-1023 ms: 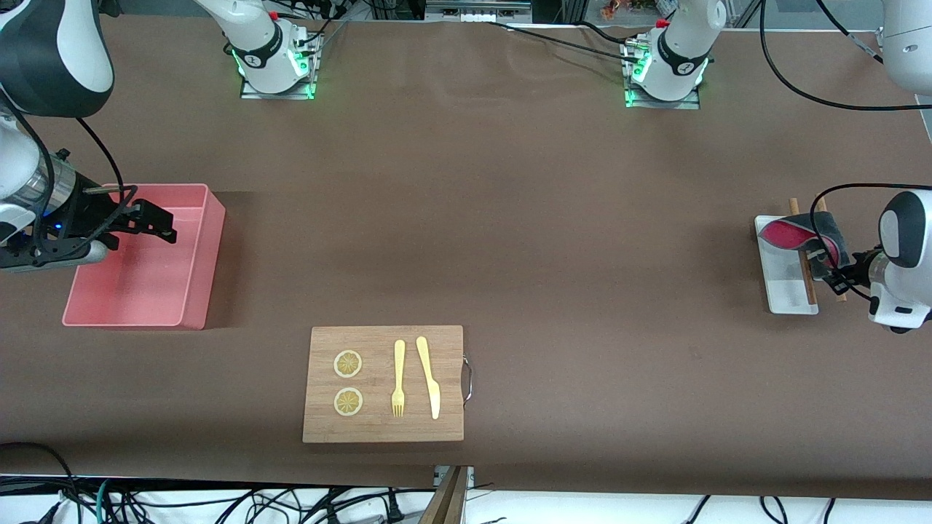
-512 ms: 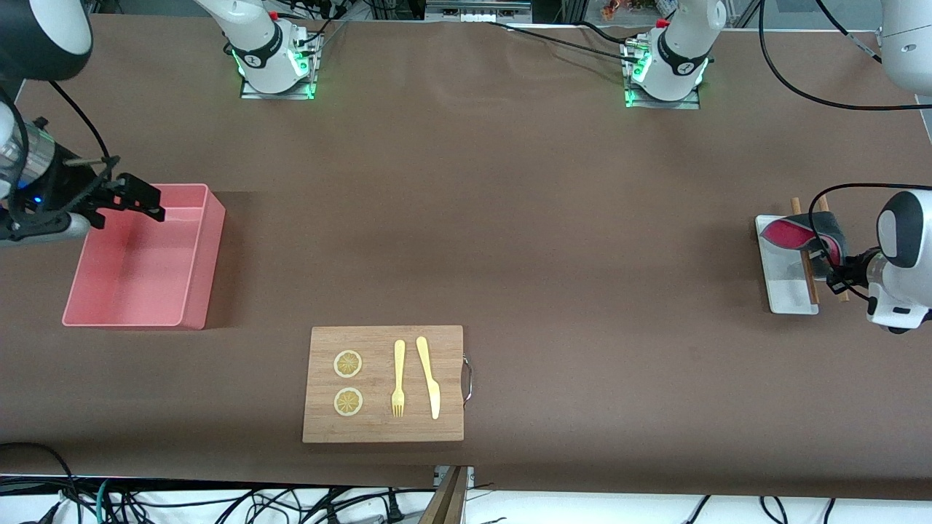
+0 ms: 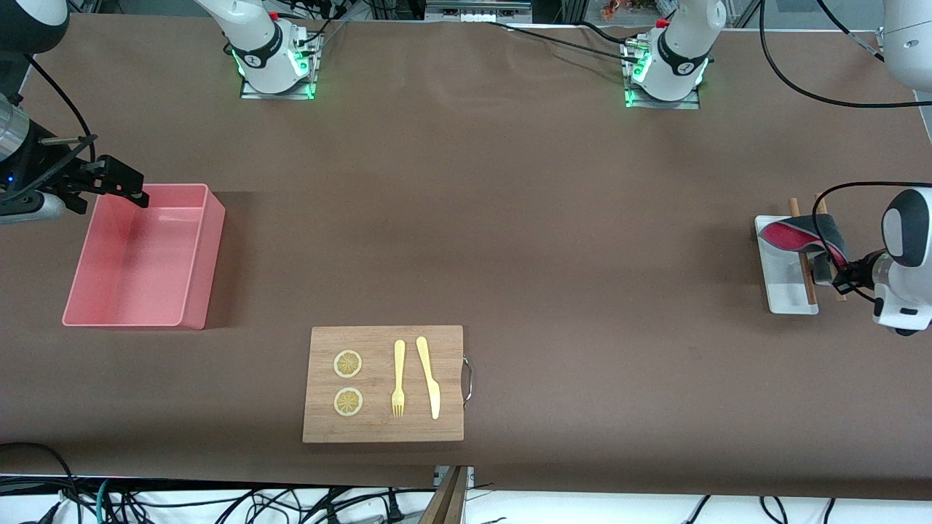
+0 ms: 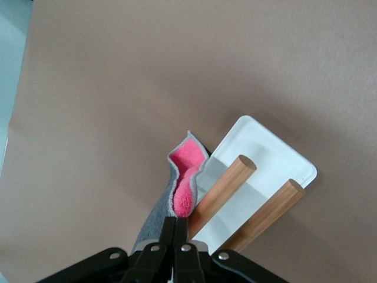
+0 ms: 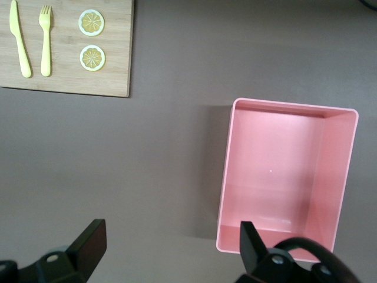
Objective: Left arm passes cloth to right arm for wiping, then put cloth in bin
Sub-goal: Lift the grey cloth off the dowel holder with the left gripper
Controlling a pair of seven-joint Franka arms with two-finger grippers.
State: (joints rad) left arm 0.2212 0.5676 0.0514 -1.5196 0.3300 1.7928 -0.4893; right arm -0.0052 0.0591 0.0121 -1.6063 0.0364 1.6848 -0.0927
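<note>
Soft grey-and-pink cloth (image 4: 179,188) draped over two wooden dowels (image 4: 224,194) on the small white tray (image 3: 778,287), raised for pinching; left gripper (image 4: 175,236) clenched on its edge. Right gripper (image 3: 124,182) spread wide, waiting above the rigid pink bin (image 3: 193,306) rim.

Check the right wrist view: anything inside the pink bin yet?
No, the bin shows only its bare pink floor, and the cloth sits pinched in the left pincer by the white tray.
</note>
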